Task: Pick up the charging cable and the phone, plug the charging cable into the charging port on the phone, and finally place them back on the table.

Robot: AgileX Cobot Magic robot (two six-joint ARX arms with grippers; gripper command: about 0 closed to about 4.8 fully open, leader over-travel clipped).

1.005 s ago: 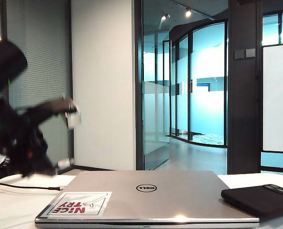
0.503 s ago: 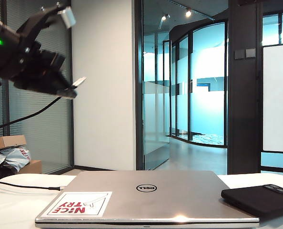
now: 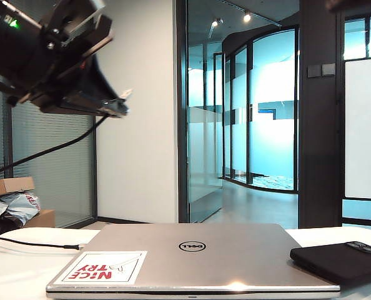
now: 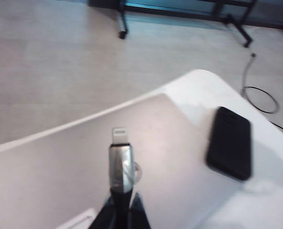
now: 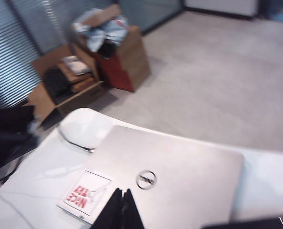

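Left wrist view shows your left gripper [image 4: 122, 210] pinched on the charging cable [image 4: 120, 162], plug forward, high above the laptop [image 4: 84, 176]. The grip sits low on the plug's body, so any tug from the trailing cord could twist it off line before you reach the port. The phone [image 3: 340, 259] lies on the white table [image 3: 14, 272] just beside the laptop, not yet lifted (your right gripper [image 5: 122, 210] hangs closed and empty above). Glass partitions and a corridor stand behind.
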